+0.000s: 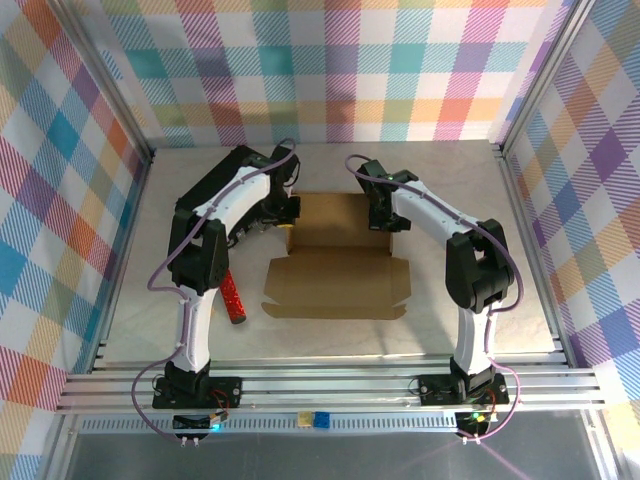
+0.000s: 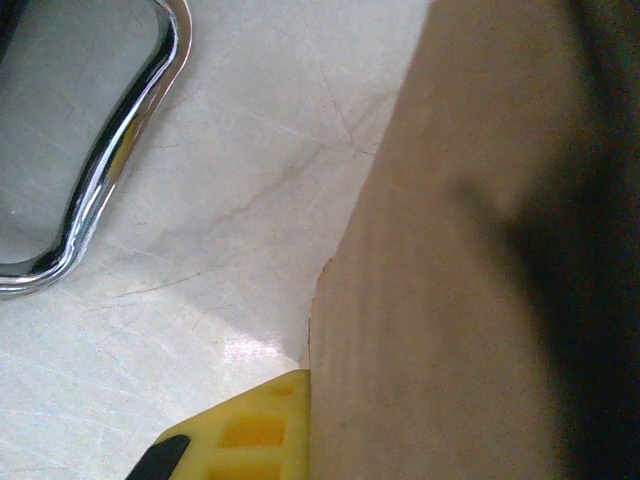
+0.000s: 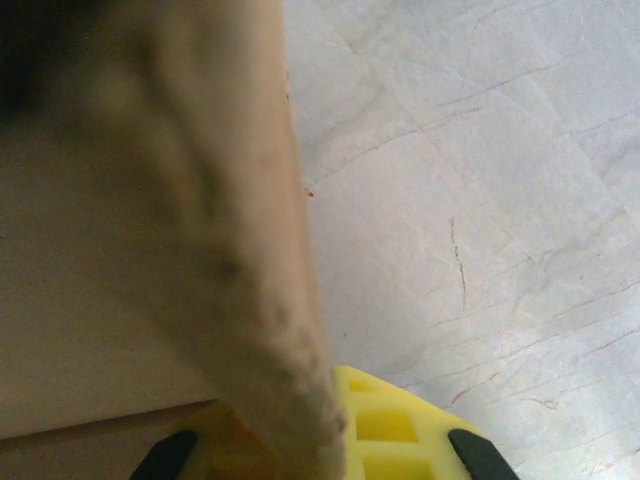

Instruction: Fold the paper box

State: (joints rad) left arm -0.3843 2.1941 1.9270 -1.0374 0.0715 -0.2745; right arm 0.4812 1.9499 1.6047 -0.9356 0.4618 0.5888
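Aluminium rails (image 1: 330,385) run along the near edge in the top view, carrying both arm bases and a small blue-and-yellow piece (image 1: 312,420) too tiny to identify. Just beyond them the paper box (image 1: 335,285) lies at the middle of the pale marbled tabletop (image 1: 440,320). Its near half is flat with notched flaps, and its far half sits between the two arms. A red speckled tube (image 1: 233,295) lies left of it, near the left arm; any print on it is too small to read.

Farther on, the left pincer (image 1: 287,222) and right pincer (image 1: 384,218) sit at the left and right edges of the far panel, their jaws hidden under the wrists from above. The wrist cameras show more. On the left, a yellow fingertip (image 2: 250,430) presses against a raised brown flap, its partner lost in the dark behind the card. On the right, another yellow fingertip (image 3: 400,430) has a blurred flap edge rising across it. Both pincers are clamped narrow on the side flaps.

The left wrist view also catches a chrome handle (image 2: 110,170) on the tabletop, cut off at the frame edge. From above, a black case (image 1: 222,185) lies behind the left arm, largely covered by it. Plaid walls (image 1: 330,70) close the far side.
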